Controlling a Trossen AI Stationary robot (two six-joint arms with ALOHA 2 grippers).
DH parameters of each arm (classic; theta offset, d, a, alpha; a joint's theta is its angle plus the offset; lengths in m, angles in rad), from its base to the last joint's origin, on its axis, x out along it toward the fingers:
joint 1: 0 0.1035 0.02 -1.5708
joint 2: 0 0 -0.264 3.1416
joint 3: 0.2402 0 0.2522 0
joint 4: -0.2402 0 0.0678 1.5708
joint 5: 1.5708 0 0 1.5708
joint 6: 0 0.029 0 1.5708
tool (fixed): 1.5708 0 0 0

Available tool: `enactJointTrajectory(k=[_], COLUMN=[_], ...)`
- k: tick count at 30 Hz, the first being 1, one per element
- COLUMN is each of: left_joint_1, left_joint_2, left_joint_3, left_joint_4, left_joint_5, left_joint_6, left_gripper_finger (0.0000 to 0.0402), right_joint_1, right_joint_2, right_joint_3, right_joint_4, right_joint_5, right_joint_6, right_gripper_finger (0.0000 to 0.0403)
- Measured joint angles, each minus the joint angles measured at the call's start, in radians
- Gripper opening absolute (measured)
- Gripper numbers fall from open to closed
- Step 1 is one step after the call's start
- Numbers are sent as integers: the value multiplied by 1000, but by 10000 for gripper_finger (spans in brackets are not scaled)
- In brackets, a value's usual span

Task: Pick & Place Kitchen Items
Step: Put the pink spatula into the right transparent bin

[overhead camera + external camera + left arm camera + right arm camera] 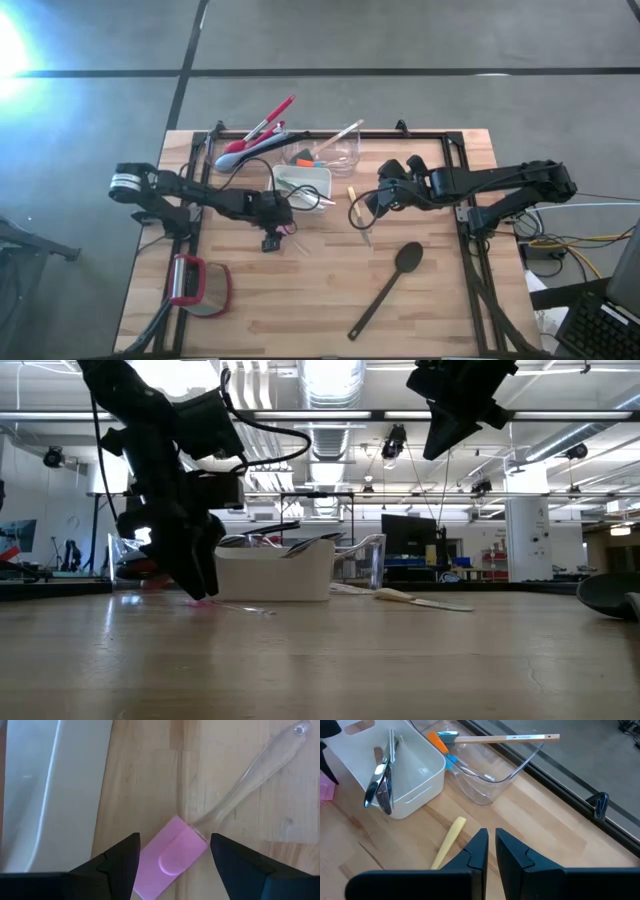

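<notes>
My left tool [172,862] is hanging low over the wooden worktop [300,300], right beside the white square dish [305,183]. Its jaws are spread wide and straddling the pink blade of a little spatula with a clear plastic handle [200,827], which is lying flat on the wood. The fingers [117,862] are sitting either side of the blade, not gripping anything yet as far as I can see.

My right tool [491,851] is hovering up off the worktop, with its jaws nearly closed, just a thin slit between them, and holding nothing. A pale yellow handle [449,841] is lying on the wood just in front of it.

Containers: the white dish is holding a metal spoon [379,782] leaning against its inside wall, plus another metal utensil. The clear plastic tub [490,767] next to it is holding an orange piece [439,741] and a blue bit, and a long wooden stick [507,739] is resting across its rim.

Elsewhere, a long black spoon [385,290] is lying on the worktop near my right arm, and a pair of red-handled tongs [265,122] and grey-blue spatula [240,155] are sitting at the far edge. A red-and-grey rounded gadget [198,285] is sitting by the left side.
</notes>
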Motion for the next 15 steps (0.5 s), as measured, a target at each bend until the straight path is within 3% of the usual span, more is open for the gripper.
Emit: enactJointTrajectory(k=[11,15], left_joint_1=[-21,-61], left_joint_2=[26,30], left_joint_3=[9,64], left_joint_4=[-57,-135], left_joint_5=[8,-60], left_joint_6=[-5,5], left_gripper_finger=[248,244], right_joint_1=[0,0], right_joint_2=[0,0], right_joint_3=[0,0], right_joint_4=[0,0], right_joint_5=[0,0], right_joint_6=[0,-1], right_gripper_finger=[29,29])
